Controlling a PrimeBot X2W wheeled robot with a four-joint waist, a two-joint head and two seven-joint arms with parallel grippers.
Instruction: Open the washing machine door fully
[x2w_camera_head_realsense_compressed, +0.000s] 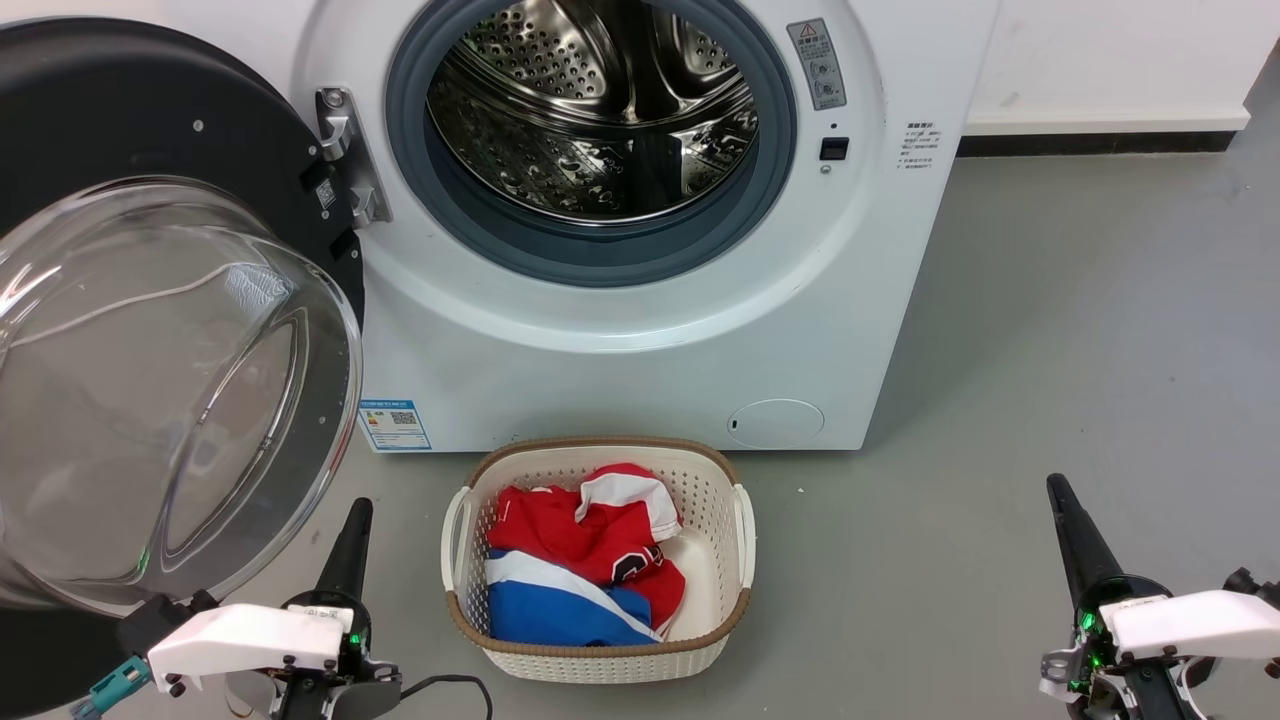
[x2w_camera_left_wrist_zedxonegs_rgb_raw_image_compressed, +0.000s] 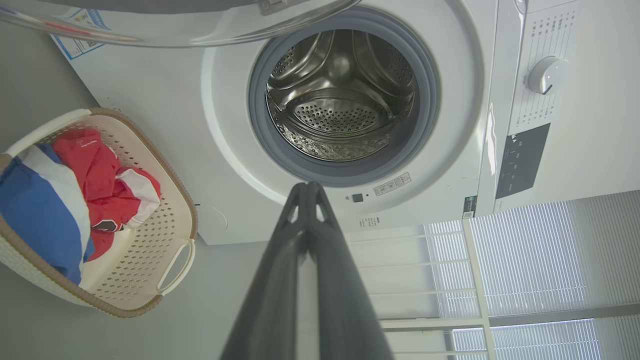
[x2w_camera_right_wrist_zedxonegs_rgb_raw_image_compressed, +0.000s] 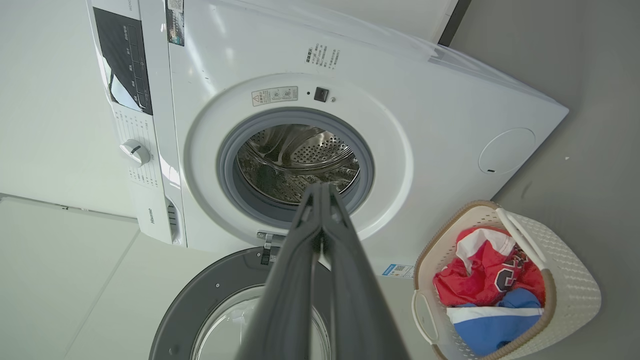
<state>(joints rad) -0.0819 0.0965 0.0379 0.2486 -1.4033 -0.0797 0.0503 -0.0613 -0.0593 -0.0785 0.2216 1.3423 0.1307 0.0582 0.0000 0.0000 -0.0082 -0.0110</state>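
The white washing machine (x2w_camera_head_realsense_compressed: 640, 330) stands ahead with its steel drum (x2w_camera_head_realsense_compressed: 600, 110) exposed. Its washing machine door (x2w_camera_head_realsense_compressed: 150, 330), black with a clear bulging glass bowl, hangs swung wide to the left on its hinge (x2w_camera_head_realsense_compressed: 345, 150); the same door (x2w_camera_right_wrist_zedxonegs_rgb_raw_image_compressed: 215, 305) lies at the bottom of the right wrist view, and its glass edge (x2w_camera_left_wrist_zedxonegs_rgb_raw_image_compressed: 165, 22) runs along the top of the left wrist view. My left gripper (x2w_camera_head_realsense_compressed: 358, 512) is shut and empty, just below the door's lower rim, apart from it. My right gripper (x2w_camera_head_realsense_compressed: 1056, 487) is shut and empty at the lower right, far from the machine.
A white laundry basket (x2w_camera_head_realsense_compressed: 745, 540) holding red, white and blue clothes sits on the grey floor in front of the machine, between my two arms. A white wall with a dark skirting strip (x2w_camera_head_realsense_compressed: 1100, 142) runs behind at the right. Open floor lies to the right.
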